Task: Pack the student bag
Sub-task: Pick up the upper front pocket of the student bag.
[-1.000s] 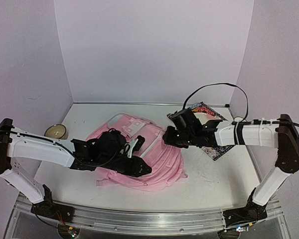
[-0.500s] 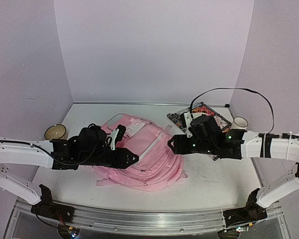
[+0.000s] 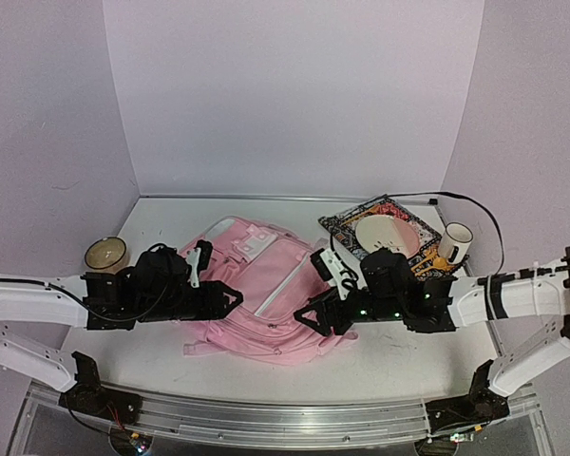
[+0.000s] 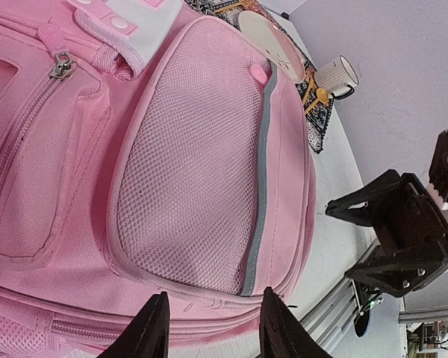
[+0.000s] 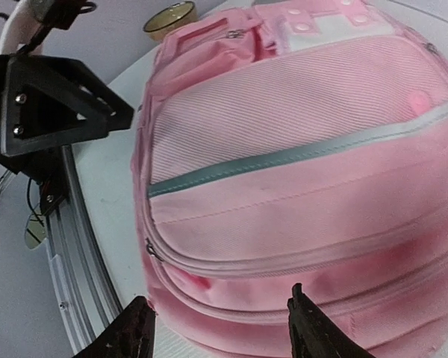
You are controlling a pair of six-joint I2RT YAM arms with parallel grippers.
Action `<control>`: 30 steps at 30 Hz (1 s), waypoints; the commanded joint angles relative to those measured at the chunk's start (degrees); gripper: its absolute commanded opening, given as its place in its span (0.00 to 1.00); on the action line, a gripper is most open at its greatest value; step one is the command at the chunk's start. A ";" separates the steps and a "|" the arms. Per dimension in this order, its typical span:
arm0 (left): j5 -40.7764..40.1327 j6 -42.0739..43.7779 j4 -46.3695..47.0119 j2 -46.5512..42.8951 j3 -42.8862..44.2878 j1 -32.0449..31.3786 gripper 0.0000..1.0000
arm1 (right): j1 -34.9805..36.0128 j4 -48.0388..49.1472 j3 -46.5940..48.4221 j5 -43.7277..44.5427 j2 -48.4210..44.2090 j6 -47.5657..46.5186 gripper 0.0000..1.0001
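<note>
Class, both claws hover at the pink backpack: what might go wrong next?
The zips on the backpack look shut, so the open left claw and right claw may pinch loose fabric instead of a zip pull. The right arm lies close to the mug; a swing might topple it.

The student bag [image 3: 266, 285] is soft pink all over, with a pale grey zip stripe [image 4: 260, 186] and a white snap tab [image 4: 134, 22]. Right of the bag: black mat [image 3: 347, 220] with a busy multicolour print, cream plate [image 3: 385, 233], white mug [image 3: 456, 239]. Left of the bag, a tan bowl [image 3: 104, 253].
</note>
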 commanded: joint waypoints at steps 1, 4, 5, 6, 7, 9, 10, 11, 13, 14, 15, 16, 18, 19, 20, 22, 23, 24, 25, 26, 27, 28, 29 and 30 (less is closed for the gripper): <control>-2.69 -2.01 2.86 0.61 -0.20 0.28 0.42 | 1.51 7.82 1.27 -6.82 4.56 -2.39 0.59; -3.53 -2.28 3.17 1.07 -0.53 0.28 0.42 | 1.71 8.57 1.23 -6.44 6.24 -2.31 0.59; -3.73 -2.37 3.25 1.37 -0.62 0.31 0.42 | 1.71 8.96 0.91 -6.34 6.54 -2.11 0.59; -3.78 -2.43 3.26 1.78 -0.68 0.35 0.42 | 1.71 9.34 0.67 -6.52 6.75 -2.00 0.58; -3.79 -2.49 3.55 2.24 -0.79 0.37 0.42 | 1.74 9.76 0.53 -6.89 7.02 -1.88 0.58; -3.76 -2.71 5.28 3.34 -1.12 0.37 0.42 | 1.88 10.55 0.51 -7.90 7.91 -1.73 0.58; -3.58 -2.79 5.92 4.04 -1.24 0.37 0.42 | 1.93 10.82 0.87 -8.60 8.60 -1.71 0.57; -3.29 -2.85 6.39 4.60 -1.26 0.36 0.42 | 2.05 10.84 1.29 -9.24 9.38 -1.71 0.56; -2.63 -2.86 7.25 6.00 -1.22 0.37 0.41 | 2.44 10.77 2.19 -9.85 10.46 -1.76 0.56; -2.38 -2.90 7.54 6.58 -1.16 0.37 0.40 | 2.70 10.77 2.47 -9.71 10.93 -1.82 0.55; -2.12 -2.97 7.87 7.11 -1.10 0.37 0.40 | 2.97 10.72 2.69 -9.36 11.40 -1.88 0.55; -1.81 -3.05 8.18 7.50 -1.13 0.37 0.39 | 3.17 10.67 2.86 -8.99 11.90 -1.95 0.55; -1.39 -3.28 8.75 7.93 -1.37 0.37 0.37 | 3.36 10.57 3.21 -8.01 12.79 -2.10 0.55; -1.19 -3.46 9.17 7.97 -1.57 0.37 0.36 | 3.40 10.28 3.51 -7.39 13.21 -2.30 0.55; -0.97 -3.61 9.64 7.98 -1.83 0.37 0.36 | 3.50 9.75 3.93 -6.67 13.69 -2.58 0.54; -0.63 -3.84 10.31 8.10 -2.15 0.36 0.35 | 3.99 8.46 4.91 -4.51 14.65 -3.40 0.53; -0.47 -3.86 10.54 8.24 -2.22 0.34 0.35 | 4.23 7.99 5.35 -3.51 15.20 -3.83 0.52; -0.37 -3.84 10.64 8.30 -2.23 0.34 0.35 | 4.37 7.65 5.65 -2.62 15.67 -4.11 0.51; -0.31 -3.82 10.68 8.34 -2.25 0.37 0.35 | 4.49 7.16 5.93 -1.46 16.11 -4.35 0.49; -0.32 -3.88 10.73 8.39 -2.35 0.37 0.35 | 4.69 6.63 6.23 -0.15 16.46 -4.60 0.47; -0.36 -3.90 10.81 8.46 -2.45 0.36 0.35 | 4.98 6.25 6.39 0.94 16.77 -4.81 0.44; -0.39 -3.97 10.76 8.42 -2.55 0.37 0.35 | 5.19 5.86 6.60 2.62 16.89 -5.15 0.43; -0.38 -4.03 10.86 8.43 -2.63 0.37 0.35 | 5.59 5.55 6.72 4.08 16.93 -5.42 0.41; -0.41 -4.10 10.88 8.44 -2.70 0.37 0.35 | 5.94 5.31 6.84 5.47 16.98 -5.70 0.39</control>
